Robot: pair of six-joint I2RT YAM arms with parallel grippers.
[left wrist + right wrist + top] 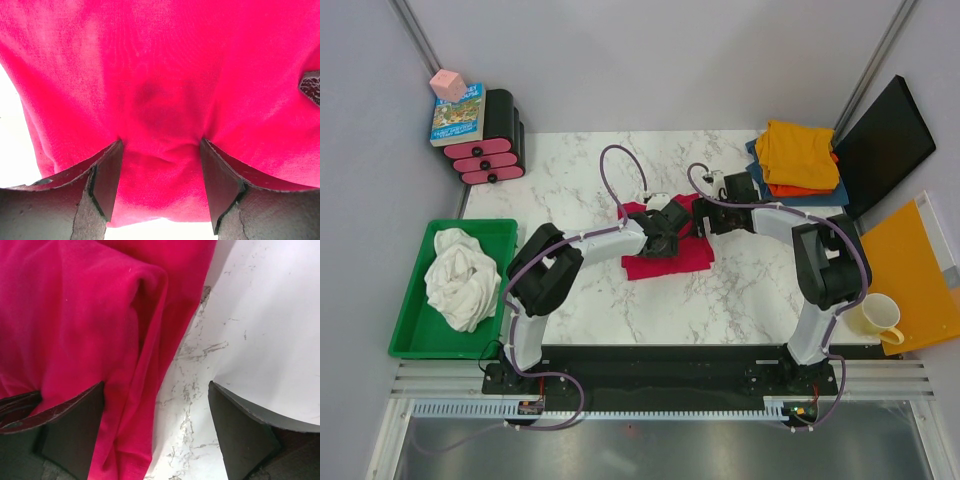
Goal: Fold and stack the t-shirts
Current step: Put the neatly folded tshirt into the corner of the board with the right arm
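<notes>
Rumpled crimson t-shirt (670, 258) partly folded on marble table (745, 295); left tool (161, 143) partly closed on cloth, right tool (156, 386) apart

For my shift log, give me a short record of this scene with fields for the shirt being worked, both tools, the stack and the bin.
worked shirt: crimson t-shirt, partly folded, centre of marble table
left tool: partly closed, fingers pressing into crimson cloth
right tool: open, straddling the shirt's edge, one finger over bare marble
stack: yellow-orange t-shirt atop orange t-shirt and blue t-shirt, back right
bin: white t-shirt crumpled in green tray, left
</notes>
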